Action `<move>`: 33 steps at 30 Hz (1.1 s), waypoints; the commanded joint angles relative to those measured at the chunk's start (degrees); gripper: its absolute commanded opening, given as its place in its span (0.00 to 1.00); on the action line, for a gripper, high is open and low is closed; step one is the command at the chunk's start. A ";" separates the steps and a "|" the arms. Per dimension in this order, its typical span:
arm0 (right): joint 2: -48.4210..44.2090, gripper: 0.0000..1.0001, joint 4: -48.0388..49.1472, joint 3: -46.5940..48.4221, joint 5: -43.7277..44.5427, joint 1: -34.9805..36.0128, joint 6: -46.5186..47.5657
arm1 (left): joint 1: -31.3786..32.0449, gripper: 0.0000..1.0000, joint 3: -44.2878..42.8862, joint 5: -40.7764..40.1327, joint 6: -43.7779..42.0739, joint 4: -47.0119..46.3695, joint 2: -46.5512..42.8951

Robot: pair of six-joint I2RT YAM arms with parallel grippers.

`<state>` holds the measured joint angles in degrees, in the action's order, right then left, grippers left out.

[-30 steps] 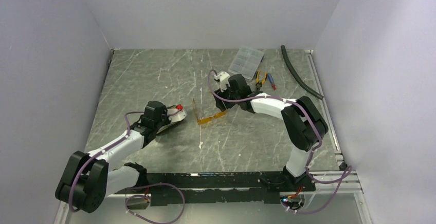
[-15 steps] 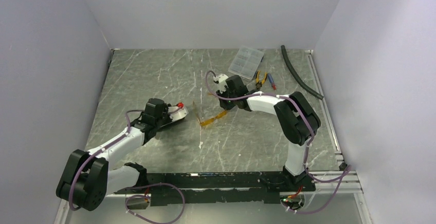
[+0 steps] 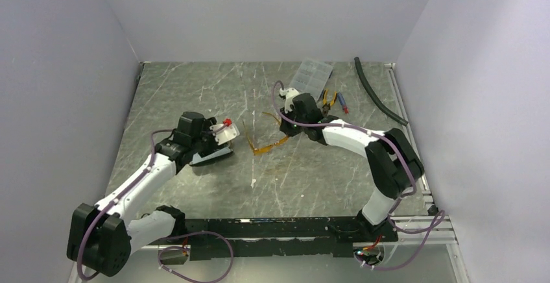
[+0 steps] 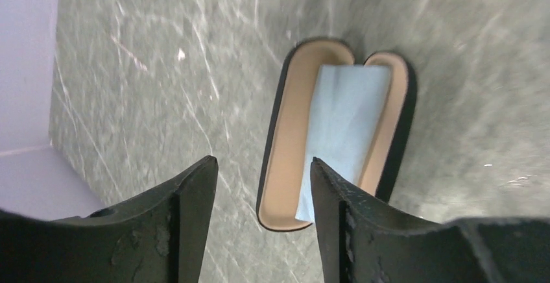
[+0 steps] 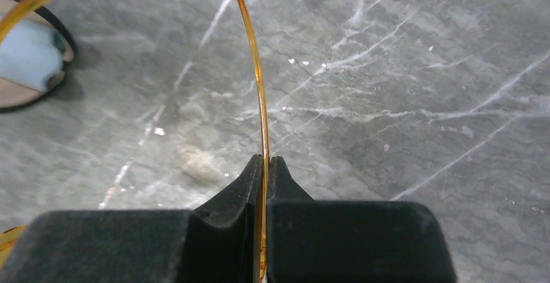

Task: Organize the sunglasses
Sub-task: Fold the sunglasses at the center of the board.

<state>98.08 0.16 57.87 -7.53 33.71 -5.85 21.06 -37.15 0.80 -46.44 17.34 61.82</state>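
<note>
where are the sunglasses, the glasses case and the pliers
sunglasses [image 3: 267,147] top view, orange front lens
glasses case [image 4: 285,156] left wrist view, tan inner lining
pliers [image 3: 328,100] top view, orange handles

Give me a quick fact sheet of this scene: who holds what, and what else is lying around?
Left end effector: open, hovering over the open oblong tan-lined black glasses case, gripping nothing
Case contents: pale blue folded cloth
Right end effector: shut on a thin arm of the translucent orange plastic sunglasses
Sunglasses: beside the case, not in it
Far side: clear plastic compartment box, orange-handled pliers, black rubber hose
</note>
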 commanded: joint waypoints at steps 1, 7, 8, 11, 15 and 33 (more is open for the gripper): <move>-5.71 0.00 5.56 -0.69 1.31 -0.23 -10.39 | 0.16 0.61 -10.26 16.44 3.27 12.35 -3.93; -9.19 0.00 10.95 -2.91 0.79 -0.14 -19.98 | 1.44 0.71 -19.44 29.10 7.68 19.41 -2.11; -9.79 0.00 11.45 -3.23 0.89 -0.14 -20.86 | 1.96 0.74 -19.94 29.65 7.90 19.29 -1.73; -11.11 0.00 11.85 -3.46 1.34 0.11 -22.13 | 4.84 0.94 -20.90 28.49 7.69 18.72 -0.04; -12.09 0.00 12.33 -3.72 1.55 0.94 -22.49 | 10.50 0.94 -20.49 23.46 7.52 15.32 2.04; -12.07 0.00 16.35 -4.27 -7.76 2.37 -19.59 | 15.14 0.86 -23.23 18.35 4.03 13.68 8.04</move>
<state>87.74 11.66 53.60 -11.27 35.22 -26.59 35.38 -58.02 18.11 -41.12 31.07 68.05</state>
